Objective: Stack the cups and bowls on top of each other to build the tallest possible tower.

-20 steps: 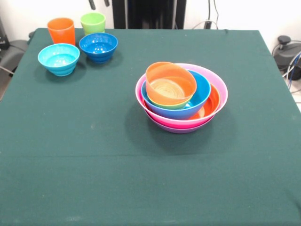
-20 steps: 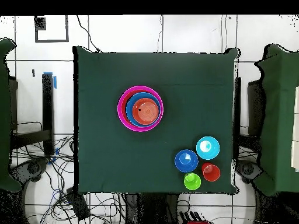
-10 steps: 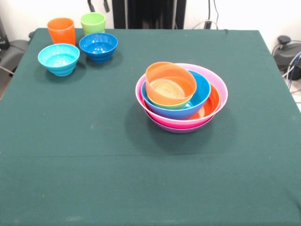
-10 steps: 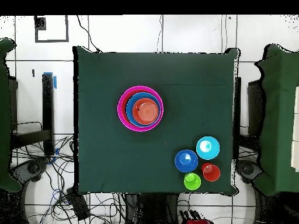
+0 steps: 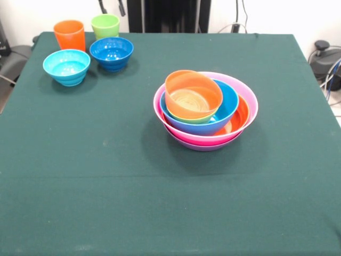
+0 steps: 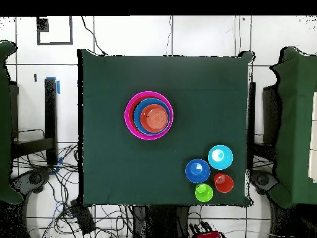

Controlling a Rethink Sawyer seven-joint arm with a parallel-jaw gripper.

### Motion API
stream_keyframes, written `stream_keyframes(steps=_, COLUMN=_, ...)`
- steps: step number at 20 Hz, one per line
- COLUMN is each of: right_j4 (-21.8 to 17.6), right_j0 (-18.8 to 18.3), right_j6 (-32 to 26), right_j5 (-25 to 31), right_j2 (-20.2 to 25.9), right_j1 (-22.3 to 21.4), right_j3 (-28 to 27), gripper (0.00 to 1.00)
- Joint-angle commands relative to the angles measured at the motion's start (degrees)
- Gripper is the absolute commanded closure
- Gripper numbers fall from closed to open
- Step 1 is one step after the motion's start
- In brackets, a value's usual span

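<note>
Nothing shifted since earlier: multicoloured plastic bowl tower (image 5: 205,111) mid-counter (image 5: 106,176); orange tumbler (image 5: 70,34), lime tumbler (image 5: 105,25) apart; jaws' state unclear.

Just past the table (image 5: 160,53)'s far edge, there's the pedestal (image 5: 170,16): a broad black column, flat-fronted and matte. Beside it, above the table's corner, the gripper (image 5: 111,6) shows only two slim dark prongs with a gap between them. From overhead, a sliver of glossy red casing (image 6: 207,235) peeks out beyond the table's edge.

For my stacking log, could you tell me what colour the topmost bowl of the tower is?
Orange: the topmost bowl sits tilted in the tower, clearest in the front view.
</note>
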Motion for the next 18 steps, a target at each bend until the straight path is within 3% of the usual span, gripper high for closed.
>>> stream_keyframes(steps=1, right_j4=-4.5, right_j0=7.3, right_j6=13.9, right_j5=-5.4, right_j2=-3.9, right_j1=1.1, right_j3=-6.6, gripper=0.00)
stream_keyframes(steps=4, right_j4=-5.3, right_j0=9.8, right_j6=16.8, right_j5=-7.4, right_j2=-6.4, right_j1=-0.2, right_j3=-6.8, gripper=0.00)
stream_keyframes(steps=9, right_j4=-10.8, right_j0=17.4, right_j6=26.1, right_j5=-13.6, right_j2=-12.4, right_j1=-1.1, right_j3=-10.2, gripper=0.00)
stream_keyframes(steps=18, right_j4=-11.9, right_j0=20.0, right_j6=26.7, right_j5=-18.2, right_j2=-15.4, right_j1=-1.1, right_j3=-12.5, gripper=0.00)
